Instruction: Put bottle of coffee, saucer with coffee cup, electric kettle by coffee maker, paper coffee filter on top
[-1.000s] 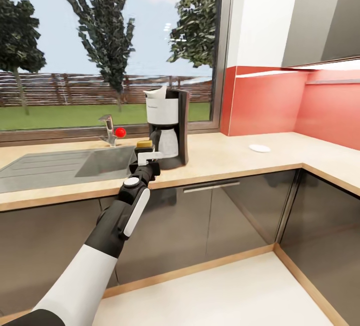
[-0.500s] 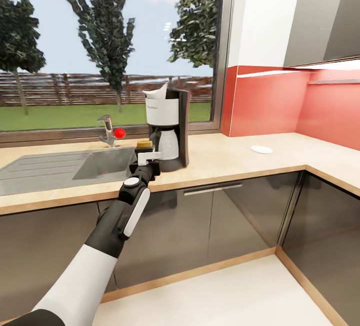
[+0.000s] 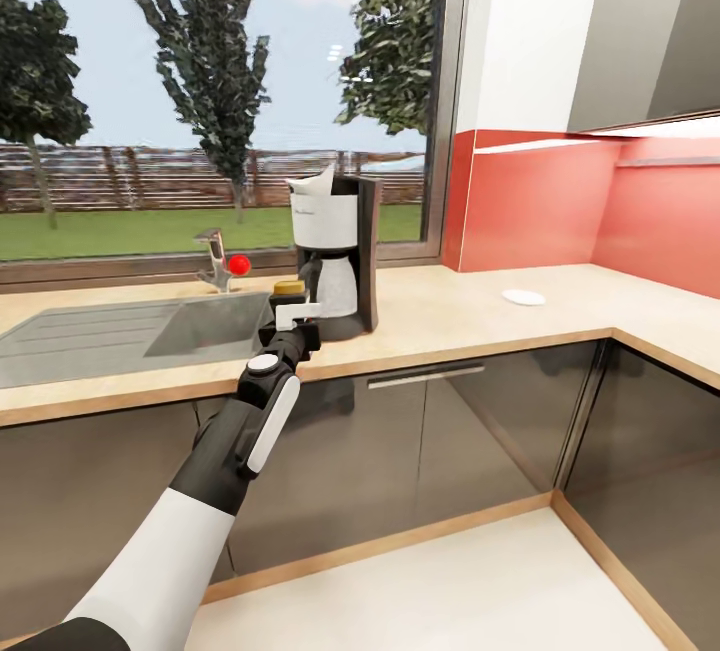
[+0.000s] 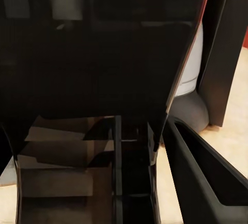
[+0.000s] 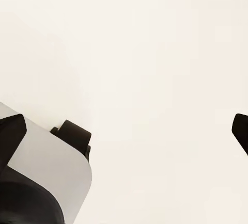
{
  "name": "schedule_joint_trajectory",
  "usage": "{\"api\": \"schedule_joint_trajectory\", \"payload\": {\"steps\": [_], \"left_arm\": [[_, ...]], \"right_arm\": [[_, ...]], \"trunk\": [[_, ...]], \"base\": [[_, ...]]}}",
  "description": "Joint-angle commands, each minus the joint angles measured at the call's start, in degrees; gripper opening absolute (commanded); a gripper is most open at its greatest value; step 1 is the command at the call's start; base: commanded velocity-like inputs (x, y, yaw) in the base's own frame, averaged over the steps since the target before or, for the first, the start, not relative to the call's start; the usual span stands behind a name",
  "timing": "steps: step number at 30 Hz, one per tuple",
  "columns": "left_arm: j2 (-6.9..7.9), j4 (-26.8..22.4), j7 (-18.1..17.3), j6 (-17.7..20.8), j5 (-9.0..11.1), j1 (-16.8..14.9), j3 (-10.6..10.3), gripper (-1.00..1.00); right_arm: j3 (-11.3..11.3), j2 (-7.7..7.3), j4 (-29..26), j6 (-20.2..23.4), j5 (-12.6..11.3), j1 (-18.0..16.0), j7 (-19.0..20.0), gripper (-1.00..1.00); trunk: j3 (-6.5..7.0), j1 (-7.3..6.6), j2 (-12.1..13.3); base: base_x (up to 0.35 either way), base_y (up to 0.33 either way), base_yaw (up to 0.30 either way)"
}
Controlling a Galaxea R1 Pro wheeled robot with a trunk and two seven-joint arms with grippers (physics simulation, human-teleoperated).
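Left gripper [image 3: 293, 315] at table [image 3: 450, 316] front edge, just left of coffee maker [image 3: 338, 256]; fingers closed on bottle of coffee [image 3: 288, 289]. Paper filter [image 3: 312, 185] sits on the maker. Saucer [image 3: 522, 297] well apart to the right, bare table between. Sink [image 3: 110, 329] borders left. Right gripper [image 5: 129, 131]: fingers spread wide, holding nothing

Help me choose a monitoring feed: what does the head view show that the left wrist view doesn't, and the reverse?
Head view adds: the sink, the faucet, a white saucer farther along the countertop, and the paper filter atop the coffee maker.
Left wrist view adds: a dark glossy surface close to the camera, which can't be identified.
Both share: the coffee maker, the countertop and the left tool.
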Motion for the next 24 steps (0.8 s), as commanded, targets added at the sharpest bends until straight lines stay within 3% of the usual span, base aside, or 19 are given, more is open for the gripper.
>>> {"api": "schedule_joint_trajectory", "payload": {"steps": [1, 9, 24], "left_arm": [[0.04, -0.04, 0.48, 0.2, 0.4, -0.05, -0.12, -1.0], [0.03, -0.02, 0.48, 0.2, 0.39, -0.05, -0.12, -1.0], [0.06, 0.01, 0.48, 0.2, 0.38, -0.05, -0.1, -1.0]], "right_arm": [[0.04, -0.02, 0.03, -0.17, 0.09, -0.03, -0.03, 1.0], [0.02, -0.02, 0.03, -0.17, 0.09, -0.03, -0.03, 1.0], [0.03, -0.02, 0.03, -0.17, 0.09, -0.03, -0.03, 1.0]], "trunk": [[-0.25, 0.22, -0.45], [-1.14, 1.32, -2.45], [-1.14, 1.32, -2.45]], "base": [[0.0, 0.0, 0.0], [0.0, 0.0, 0.0], [0.036, 0.0, 0.0]]}}
